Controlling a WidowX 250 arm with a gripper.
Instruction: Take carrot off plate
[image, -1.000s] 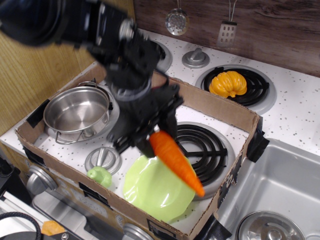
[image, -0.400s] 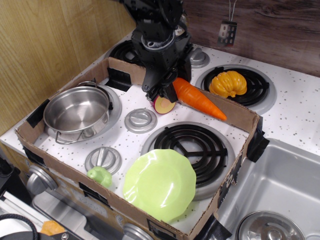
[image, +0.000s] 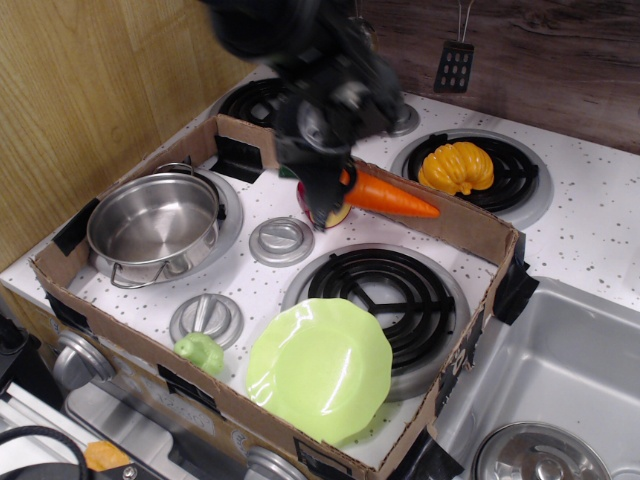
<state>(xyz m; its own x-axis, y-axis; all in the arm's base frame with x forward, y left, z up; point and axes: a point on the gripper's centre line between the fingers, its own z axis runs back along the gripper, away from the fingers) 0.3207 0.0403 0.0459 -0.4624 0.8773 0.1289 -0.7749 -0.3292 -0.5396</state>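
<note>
The orange carrot (image: 388, 196) lies released, its thick end behind my black gripper (image: 335, 192), its tip pointing right over the far cardboard wall. The gripper is blurred and hangs above the back middle of the stove top. The lime-green scalloped plate (image: 320, 368) lies bare at the front of the box, over the edge of the near burner, well apart from the carrot.
A steel pot (image: 153, 225) stands at the left. A small pale green toy vegetable (image: 201, 351) lies left of the plate. An orange-yellow pumpkin (image: 456, 167) sits on the back right burner. A cardboard wall (image: 455, 228) rings the stove; a sink (image: 560, 380) lies to the right.
The gripper carried the carrot from just above the plate up and back to the far side of the box, then turned it slightly flatter. The plate stays in place.
</note>
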